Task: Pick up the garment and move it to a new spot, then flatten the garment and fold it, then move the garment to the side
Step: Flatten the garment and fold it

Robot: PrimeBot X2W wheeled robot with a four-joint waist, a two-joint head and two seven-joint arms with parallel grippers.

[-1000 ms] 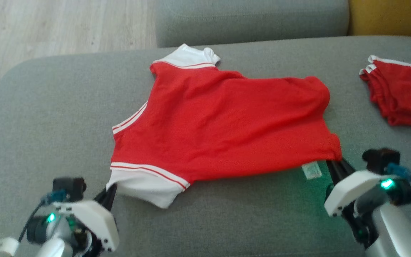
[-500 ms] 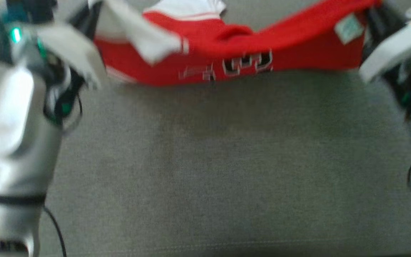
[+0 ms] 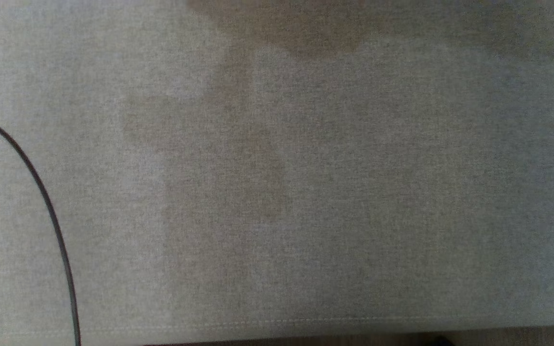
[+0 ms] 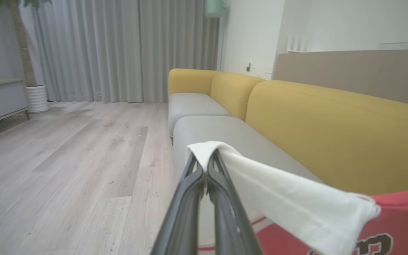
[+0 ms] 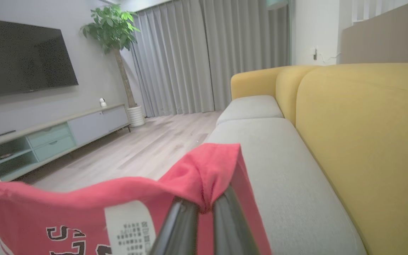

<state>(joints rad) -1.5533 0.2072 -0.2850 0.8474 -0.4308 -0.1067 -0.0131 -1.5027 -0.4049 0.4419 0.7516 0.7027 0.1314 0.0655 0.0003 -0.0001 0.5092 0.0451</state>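
Note:
The garment is a red shirt with white sleeves and dark lettering. In the left wrist view my left gripper point(image 4: 205, 161) is shut on its white sleeve point(image 4: 278, 198), which drapes to the right toward the red body point(image 4: 398, 223). In the right wrist view my right gripper point(image 5: 205, 202) is shut on a bunched red corner of the garment point(image 5: 204, 173), with the white care label point(image 5: 129, 226) hanging just left of the fingers. The cloth is lifted above the grey sofa seat point(image 5: 278, 170). The head view looks straight down on bare grey cushion point(image 3: 306, 192).
A yellow sofa back point(image 4: 331, 131) runs along the right of the grey seat. Wooden floor point(image 4: 66, 170) lies to the left, with curtains, a potted plant point(image 5: 113, 32), a low TV cabinet point(image 5: 48, 138) and a wall screen beyond. A dark cable point(image 3: 46, 202) crosses the head view's left edge.
The head camera has tipped down, so the garment and both grippers have left its picture. A second ago the garment lay flat; half a second ago both grippers were lifting it by its near edge.

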